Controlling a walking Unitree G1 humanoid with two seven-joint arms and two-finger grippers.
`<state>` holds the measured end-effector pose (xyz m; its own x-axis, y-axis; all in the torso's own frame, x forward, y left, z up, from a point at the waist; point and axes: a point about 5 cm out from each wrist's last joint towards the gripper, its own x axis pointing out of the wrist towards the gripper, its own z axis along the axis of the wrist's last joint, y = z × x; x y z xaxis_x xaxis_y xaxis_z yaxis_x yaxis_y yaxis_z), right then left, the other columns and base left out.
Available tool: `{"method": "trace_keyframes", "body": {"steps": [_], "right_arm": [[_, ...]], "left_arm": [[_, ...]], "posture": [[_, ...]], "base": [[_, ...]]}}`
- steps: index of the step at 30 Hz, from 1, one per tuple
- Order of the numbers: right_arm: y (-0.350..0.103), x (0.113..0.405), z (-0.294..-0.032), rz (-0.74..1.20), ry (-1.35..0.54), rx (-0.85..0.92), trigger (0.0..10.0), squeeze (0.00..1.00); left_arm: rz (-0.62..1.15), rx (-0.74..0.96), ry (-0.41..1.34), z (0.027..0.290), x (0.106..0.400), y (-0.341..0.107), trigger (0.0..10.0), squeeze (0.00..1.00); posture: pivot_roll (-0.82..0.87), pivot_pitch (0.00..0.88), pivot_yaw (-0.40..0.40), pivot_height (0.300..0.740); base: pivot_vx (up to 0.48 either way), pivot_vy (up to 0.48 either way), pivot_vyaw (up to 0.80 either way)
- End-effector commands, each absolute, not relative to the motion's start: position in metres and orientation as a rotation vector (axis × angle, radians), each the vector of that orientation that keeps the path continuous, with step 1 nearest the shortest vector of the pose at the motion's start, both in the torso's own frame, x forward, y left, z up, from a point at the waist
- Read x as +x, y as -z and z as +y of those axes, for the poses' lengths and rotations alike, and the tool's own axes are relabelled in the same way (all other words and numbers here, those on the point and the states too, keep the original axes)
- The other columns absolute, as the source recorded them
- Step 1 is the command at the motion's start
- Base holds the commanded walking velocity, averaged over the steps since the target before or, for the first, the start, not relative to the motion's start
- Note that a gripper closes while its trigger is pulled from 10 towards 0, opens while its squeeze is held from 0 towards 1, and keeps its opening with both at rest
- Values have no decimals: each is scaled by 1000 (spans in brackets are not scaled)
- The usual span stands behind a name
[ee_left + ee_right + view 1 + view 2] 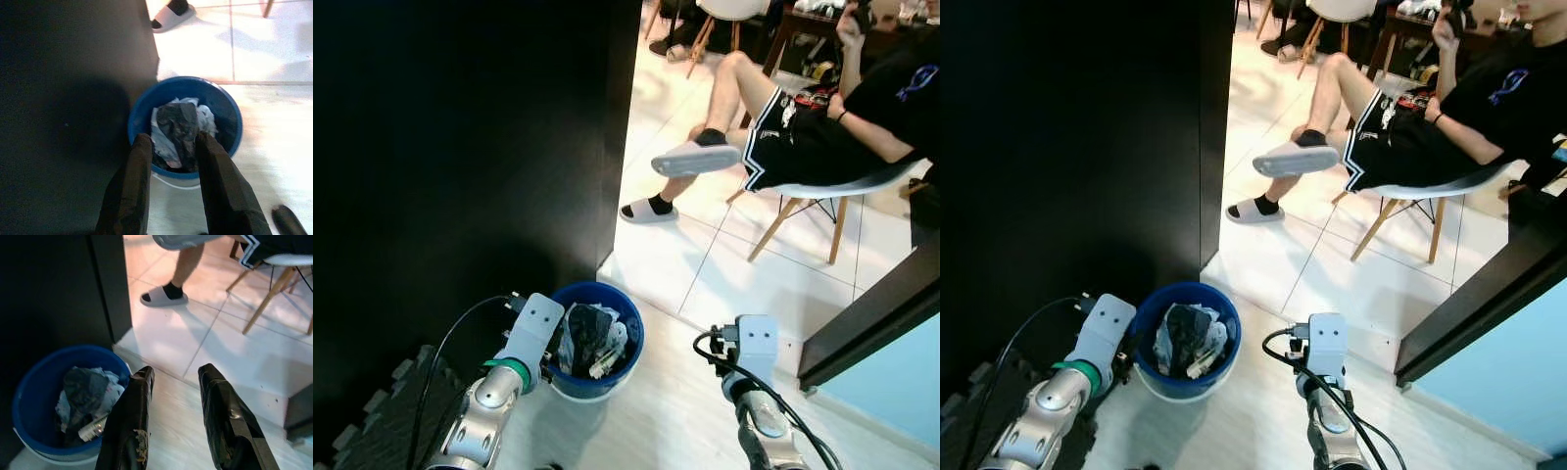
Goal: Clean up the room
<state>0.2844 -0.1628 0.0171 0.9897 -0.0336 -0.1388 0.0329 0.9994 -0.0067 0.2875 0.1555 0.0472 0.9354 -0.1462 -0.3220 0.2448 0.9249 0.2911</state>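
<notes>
The left end effector hovers over the near rim of a blue bucket, fingers parted and empty; the right end effector hangs beside it, also spread. Crumpled dark and white trash fills the bucket, which stands on pale floor beside a black wall. A person sits on a chair beyond.

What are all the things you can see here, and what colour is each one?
Round blue plastic bucket: one, blue, on the floor beside the dark wall.
Crumpled rubbish: a heap, grey, black and white, inside the bucket.
Tall dark wall panel: one, black, on the left.
White chairs with wooden legs: two, on the pale tiles.
Seated person: one, black clothes and socks, white slippers.
Left gripper: black, open, over the bucket's rim.
Right gripper: black, open, beside the bucket.
</notes>
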Motion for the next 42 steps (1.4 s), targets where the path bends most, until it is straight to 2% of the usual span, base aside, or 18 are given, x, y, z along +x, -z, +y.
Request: {"method": "trace_keyframes", "body": {"steps": [1,19,42], "right_arm": [[-15,284,-162,154,30,-5,10000,0],[-15,283,-165,151,20,-25,10000,0],[-13,282,-165,162,18,-30,10000,0]], "left_arm": [[300,335,189,157,288,-43,10000,0],[243,316,182,150,297,-45,10000,0],[239,305,171,151,297,-42,10000,0]], "posture": [[85,0,26,740],[75,0,22,740],[77,0,18,740]], "base": [[0,0,0],[0,0,0],[-295,0,0]]}}
